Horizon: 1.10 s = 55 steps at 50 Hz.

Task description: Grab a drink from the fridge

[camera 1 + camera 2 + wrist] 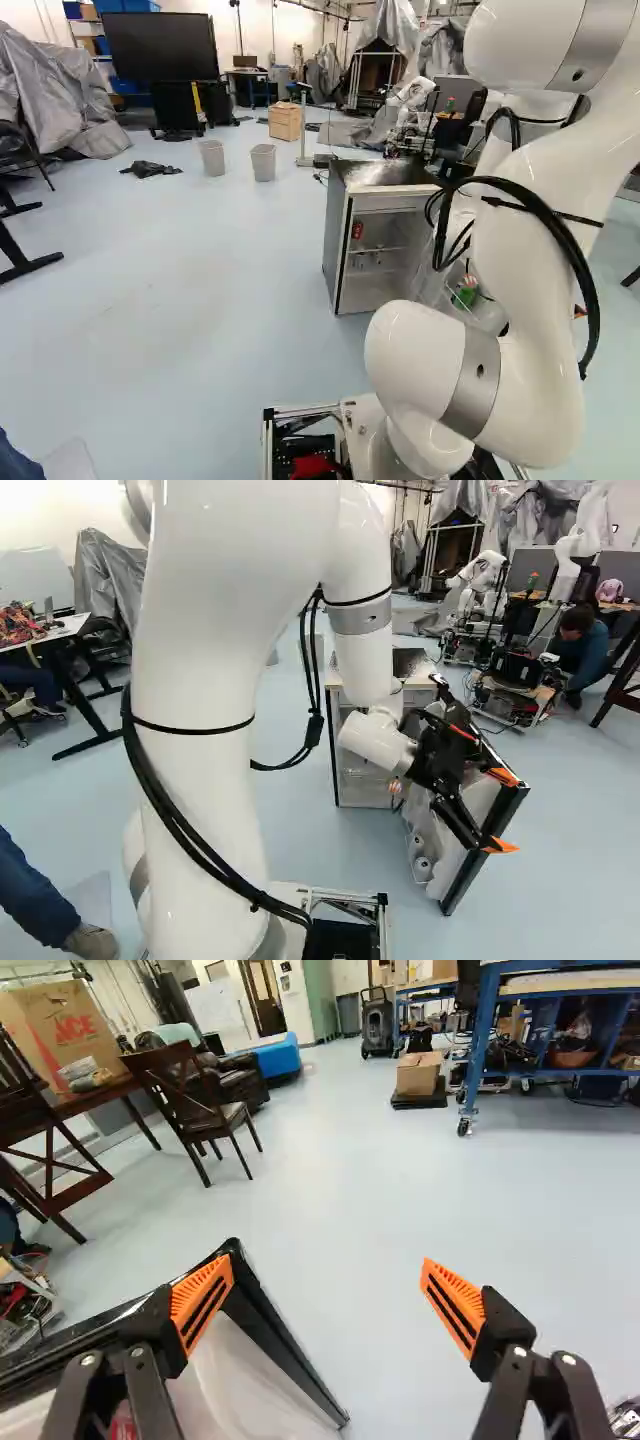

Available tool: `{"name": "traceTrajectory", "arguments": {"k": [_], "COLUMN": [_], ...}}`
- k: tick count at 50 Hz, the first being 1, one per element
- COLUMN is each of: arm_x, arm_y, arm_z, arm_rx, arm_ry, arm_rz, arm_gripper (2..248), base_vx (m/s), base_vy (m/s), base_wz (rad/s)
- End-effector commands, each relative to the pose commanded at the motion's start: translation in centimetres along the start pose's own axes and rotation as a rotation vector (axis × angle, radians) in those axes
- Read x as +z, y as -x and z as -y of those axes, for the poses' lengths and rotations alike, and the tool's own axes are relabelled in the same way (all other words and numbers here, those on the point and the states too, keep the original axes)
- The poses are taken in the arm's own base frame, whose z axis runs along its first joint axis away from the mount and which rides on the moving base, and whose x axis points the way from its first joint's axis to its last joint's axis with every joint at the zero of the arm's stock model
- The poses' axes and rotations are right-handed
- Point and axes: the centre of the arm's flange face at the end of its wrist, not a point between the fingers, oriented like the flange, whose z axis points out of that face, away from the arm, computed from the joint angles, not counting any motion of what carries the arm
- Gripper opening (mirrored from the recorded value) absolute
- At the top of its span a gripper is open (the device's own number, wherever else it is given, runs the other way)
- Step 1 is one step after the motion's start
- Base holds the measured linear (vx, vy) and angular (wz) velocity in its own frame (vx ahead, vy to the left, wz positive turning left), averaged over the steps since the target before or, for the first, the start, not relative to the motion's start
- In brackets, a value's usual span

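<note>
So the fridge sits near the middle of the scene, just ahead of the base, and its door is swung wide open to the right. The hand is out at the door's free edge, right of the fridge's insides. Fingers are wide apart, orange pads facing each other. In the wrist view the door's black top corner shows right by one finger, and I can't tell if they touch

As for drinks, there's a red can (or what looks like one) on an upper shelf inside the fridge, with a few small pale things lower down. A green bottle-ish thing is over on the door side, partly hidden by clear plastic and the arm. The red can is well apart from the hand, to its left

Far behind the fridge and to the left you get two bins, a wooden crate and a big black screen
</note>
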Motion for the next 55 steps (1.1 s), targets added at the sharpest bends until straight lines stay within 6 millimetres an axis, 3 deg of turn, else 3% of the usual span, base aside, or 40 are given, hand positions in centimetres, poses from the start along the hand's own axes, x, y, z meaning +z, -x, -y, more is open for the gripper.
{"name": "traceTrajectory", "arguments": {"k": [11,20,32,55], "arm_x": [2.1,2.5,1.3,-2.5], "arm_y": [-0.5,-0.7,-0.8,-0.5], "arm_z": [0.9,0.4,-1.2,-3.5], "arm_rx": [0.028,0.032,-0.01,-0.149], "arm_ry": [0.033,0.047,-0.001,-0.246], "arm_rz": [-0.013,-0.015,-0.007,0.019], "arm_gripper": [247,247,247,247], "base_vx": [0.0,0.0,0.0,0.0], "base_vy": [0.0,0.0,0.0,0.0], "base_wz": [0.0,0.0,0.0,0.0]}}
